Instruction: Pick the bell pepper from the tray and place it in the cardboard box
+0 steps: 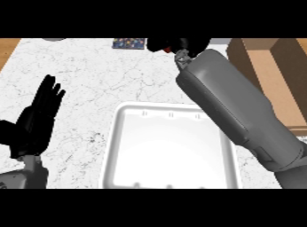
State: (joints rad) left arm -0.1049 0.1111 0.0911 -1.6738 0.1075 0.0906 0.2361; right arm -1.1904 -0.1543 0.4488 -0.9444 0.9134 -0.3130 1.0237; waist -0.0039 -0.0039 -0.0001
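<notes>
We see the right hand (179, 44) at the far side of the surface (97, 80), past the far edge of the tray (120, 133) and left of the cardboard box (261, 66); its dark fingers are curled in on themselves, and a small patch of red peeks out beneath them, which we take to be the bell pepper (166, 50), gripped in that hand and mostly hidden by it; we cannot tell how high above the surface it is carried. The grey right forearm (234, 106) runs from the lower right corner across the tray's right side up to that hand; it covers part of the tray's right rim. The tray is white and lies in the middle of the view, near our lower edge; the box is brown, stands open at the right edge of the surface, and is apart from the tray. The left hand (38, 117) shows at the left, to the left of the tray, fingers straight and pointing up, holding nothing. A small dark patterned thing (128, 43) lies at the far edge of the surface, just left of the right hand.
</notes>
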